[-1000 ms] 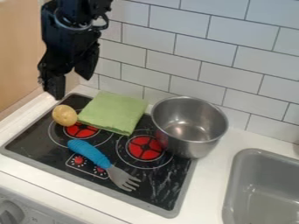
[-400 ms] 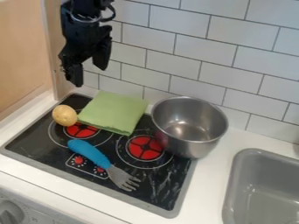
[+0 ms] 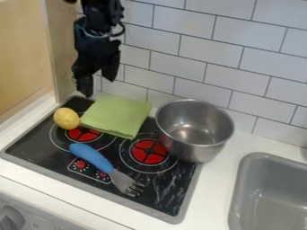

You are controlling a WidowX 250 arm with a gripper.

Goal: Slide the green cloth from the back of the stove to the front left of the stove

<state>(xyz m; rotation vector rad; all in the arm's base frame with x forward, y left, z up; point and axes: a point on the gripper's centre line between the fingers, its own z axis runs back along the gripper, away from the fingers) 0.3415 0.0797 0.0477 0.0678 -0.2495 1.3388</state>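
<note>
The black gripper (image 3: 99,85) hangs at the upper left, above the back left part of the stove, with its two fingers apart and nothing between them. Just below and to its right lies a folded green cloth (image 3: 117,115) on the stove. A yellow potato (image 3: 66,118) touches or nearly touches the cloth's left edge. Nearer the front, a fork with a blue handle (image 3: 91,157) lies slantwise, its grey tines towards the lower right. A metal pot (image 3: 194,130) stands at the stove's back right corner.
The black stove top (image 3: 36,142) has red burner marks and a grey rim. A grey sink (image 3: 269,193) is set into the white counter (image 3: 221,179) at the right. A tiled wall (image 3: 198,49) rises behind, and a wooden panel (image 3: 21,58) stands at the left.
The gripper has moved to the right and down, closer to the cloth. Cloth, potato, fork and pot have kept their places.
</note>
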